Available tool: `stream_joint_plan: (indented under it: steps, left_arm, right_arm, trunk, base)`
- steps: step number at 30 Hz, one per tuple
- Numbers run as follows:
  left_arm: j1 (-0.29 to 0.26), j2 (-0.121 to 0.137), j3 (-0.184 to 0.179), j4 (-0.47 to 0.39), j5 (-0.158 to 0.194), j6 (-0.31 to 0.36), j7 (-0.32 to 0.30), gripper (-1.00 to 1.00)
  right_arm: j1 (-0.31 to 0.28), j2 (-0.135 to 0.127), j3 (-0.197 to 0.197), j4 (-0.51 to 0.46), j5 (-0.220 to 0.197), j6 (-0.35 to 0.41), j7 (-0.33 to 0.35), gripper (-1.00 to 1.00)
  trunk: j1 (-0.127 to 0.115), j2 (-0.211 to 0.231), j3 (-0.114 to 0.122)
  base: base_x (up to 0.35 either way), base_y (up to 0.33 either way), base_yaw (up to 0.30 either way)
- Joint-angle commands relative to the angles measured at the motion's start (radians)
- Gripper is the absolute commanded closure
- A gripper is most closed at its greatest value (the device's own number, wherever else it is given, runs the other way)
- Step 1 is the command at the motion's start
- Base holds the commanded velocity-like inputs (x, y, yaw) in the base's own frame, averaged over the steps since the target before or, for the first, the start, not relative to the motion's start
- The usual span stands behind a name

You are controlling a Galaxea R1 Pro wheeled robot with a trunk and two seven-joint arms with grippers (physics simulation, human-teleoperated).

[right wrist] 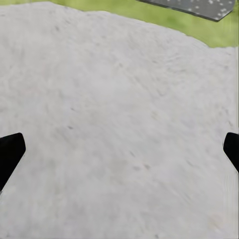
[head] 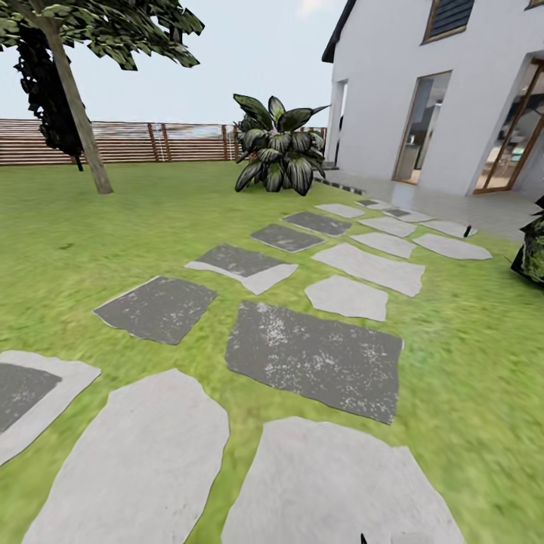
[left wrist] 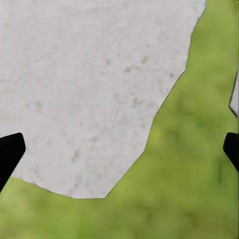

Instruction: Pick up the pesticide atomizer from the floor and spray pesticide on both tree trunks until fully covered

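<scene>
Matt, rough stepping stones; slatted wooden fence; glossy leafy plant

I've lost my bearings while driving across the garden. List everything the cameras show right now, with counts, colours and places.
Lawn: one, green, across the whole ground.
Stepping stones: over a dozen, pale grey and dark grey, running from the near foreground toward the house.
Trees: two, one with leaning grey-tan trunk and dark green crown, one dark and narrow just behind it, far left by the fence.
Fence: one, brown horizontal slats, along the far edge.
Broad-leaf plant: one, dark green, centre back near the house corner.
House: one, white with wood-framed glass doors, right back.
Small dark object: one, far right by the stones; too small to identify.
Left gripper: black fingertips, open, over a pale stone's edge and grass.
Right gripper: black fingertips, open, over a pale stone.
</scene>
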Motion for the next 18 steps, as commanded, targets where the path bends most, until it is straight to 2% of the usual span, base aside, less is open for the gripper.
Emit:
stream_joint_plan:
  steps: [1,18]
  left_arm:
    - [-0.001,-0.001,0.004,0.001,0.000,-0.003,-0.002,-1.00]
    - [-0.001,-0.001,0.004,0.001,0.000,-0.003,-0.002,-1.00]
  right_arm:
    - [0.000,0.000,0.000,0.001,0.000,-0.003,0.000,-1.00]
    - [0.000,0.000,0.001,0.001,0.000,-0.003,0.000,-1.00]
  trunk:
    - [0.000,0.000,-0.001]
    - [0.000,0.000,-0.001]
  base:
    - [0.331,0.000,0.000]
    - [0.331,0.000,0.000]
